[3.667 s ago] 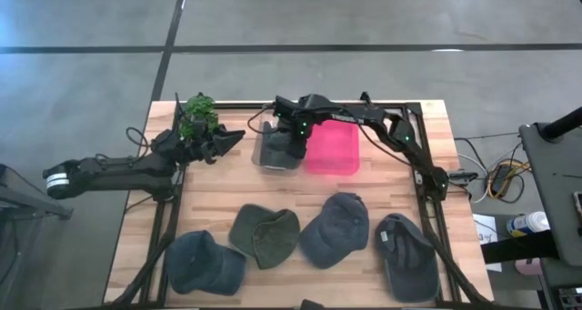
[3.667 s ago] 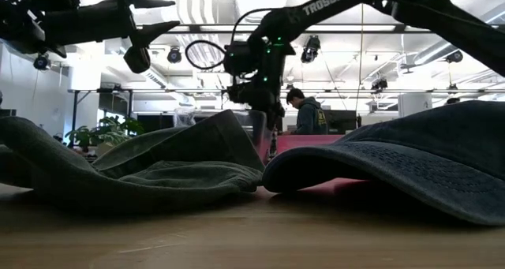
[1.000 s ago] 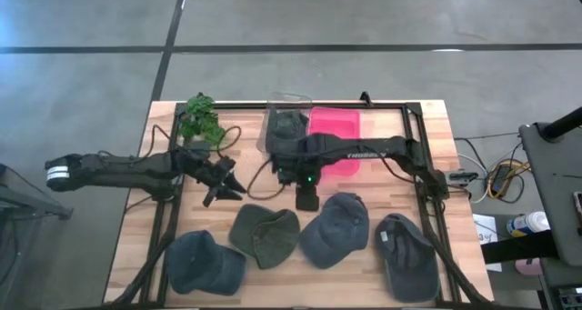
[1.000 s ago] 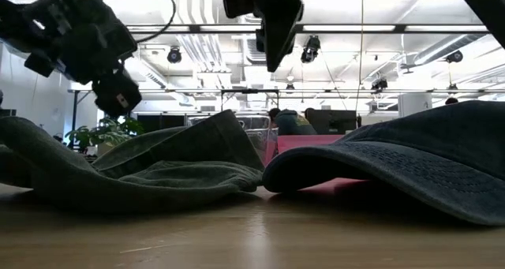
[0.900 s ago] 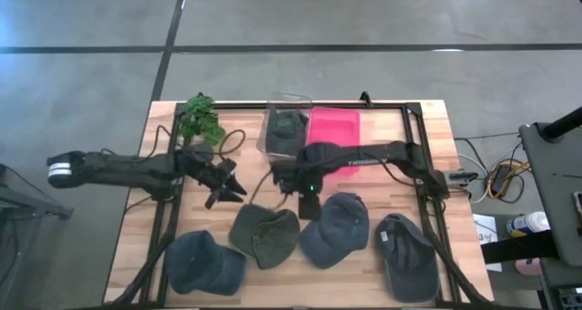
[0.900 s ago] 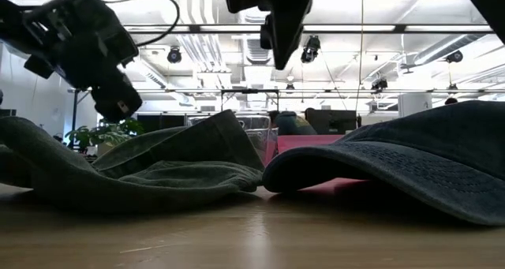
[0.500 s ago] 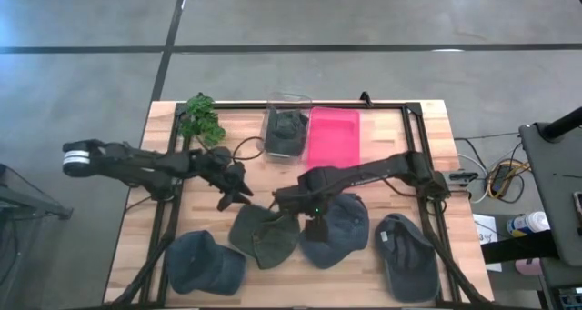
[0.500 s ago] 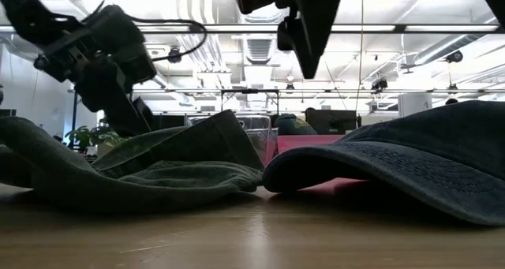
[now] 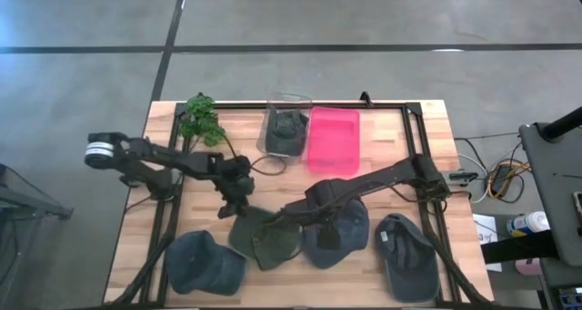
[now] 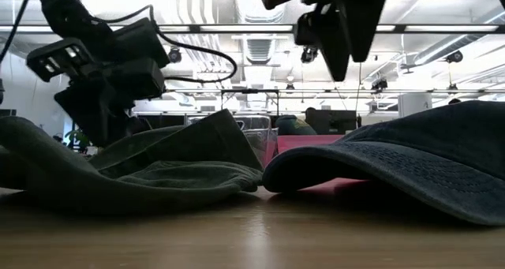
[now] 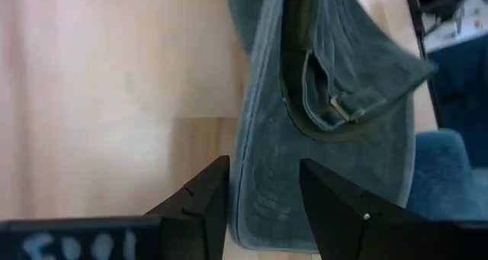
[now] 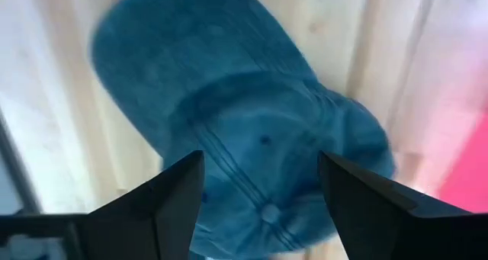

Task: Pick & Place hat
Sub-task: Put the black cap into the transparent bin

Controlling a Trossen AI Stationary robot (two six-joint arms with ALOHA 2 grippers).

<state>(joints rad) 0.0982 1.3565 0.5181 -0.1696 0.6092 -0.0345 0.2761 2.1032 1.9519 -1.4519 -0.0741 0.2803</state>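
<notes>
Several hats lie on the wooden table (image 9: 227,137). My left gripper (image 9: 238,204) (image 11: 263,195) is open, low over the far left edge of the olive-green hat (image 9: 265,239) (image 11: 328,85), whose strap buckle shows past the fingers. My right gripper (image 9: 324,233) (image 12: 259,191) is open above the crown of the blue-grey hat (image 9: 353,217) (image 12: 229,100). In the low view the right gripper (image 10: 339,32) hangs well above the hats, while the left gripper (image 10: 102,111) is down behind the green hat (image 10: 158,170).
A dark blue hat (image 9: 202,260) lies at the near left and a dark hat (image 9: 406,254) at the near right. At the far edge stand a clear bin (image 9: 286,133) holding a hat, a pink tray (image 9: 334,139) and a small plant (image 9: 200,117).
My right gripper has come away from the clear bin toward the table's near edge and now hangs over the blue-grey hat. My left gripper has gone toward the near edge and down, to the green hat's edge. The hats have not moved.
</notes>
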